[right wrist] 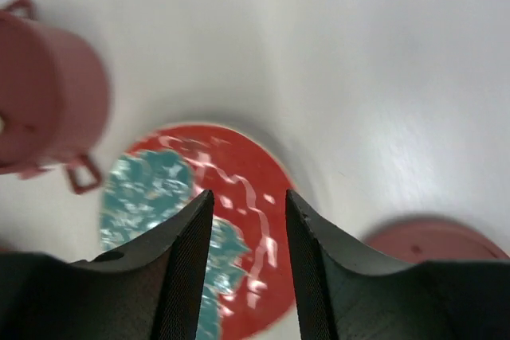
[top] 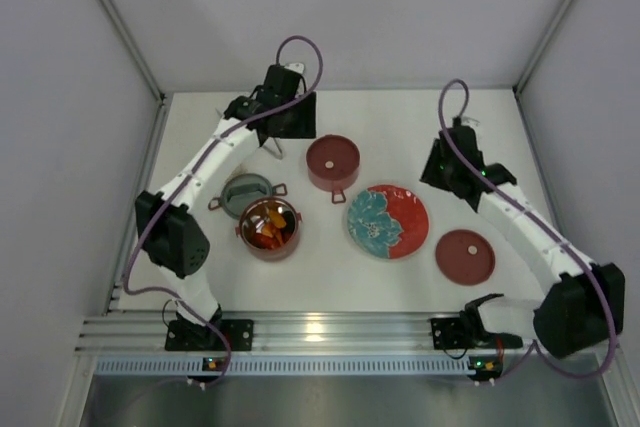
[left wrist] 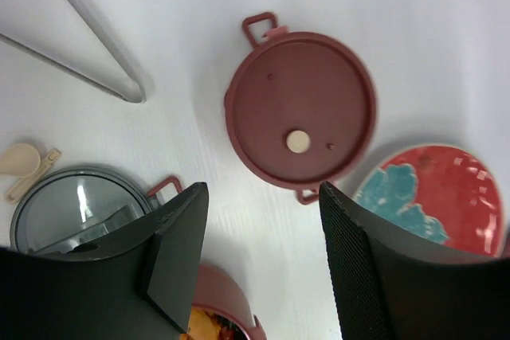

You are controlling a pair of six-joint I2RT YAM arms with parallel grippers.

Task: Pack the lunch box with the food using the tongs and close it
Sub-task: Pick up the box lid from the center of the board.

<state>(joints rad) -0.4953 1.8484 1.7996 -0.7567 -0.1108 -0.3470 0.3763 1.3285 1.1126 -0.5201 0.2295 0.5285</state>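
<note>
Two pots of the lunch box stand apart. One (top: 269, 229) holds the food (top: 267, 226), orange, red and dark pieces. The other pot (top: 333, 162) has a maroon lid (left wrist: 299, 109) on it. A second maroon lid (top: 465, 255) lies flat at the right. The tongs (left wrist: 96, 49) lie on the table at the far left, beside my left arm. My left gripper (left wrist: 263, 193) hangs open and empty above the table behind the two pots. My right gripper (right wrist: 249, 197) is open and empty over the table, behind and to the right of the red plate (right wrist: 239, 189).
A grey round lid (top: 248, 194) sits left of the food pot, with a small cream spoon (left wrist: 20, 161) next to it. The red plate with a teal flower (top: 387, 221) lies mid-table. White walls close in the table on three sides.
</note>
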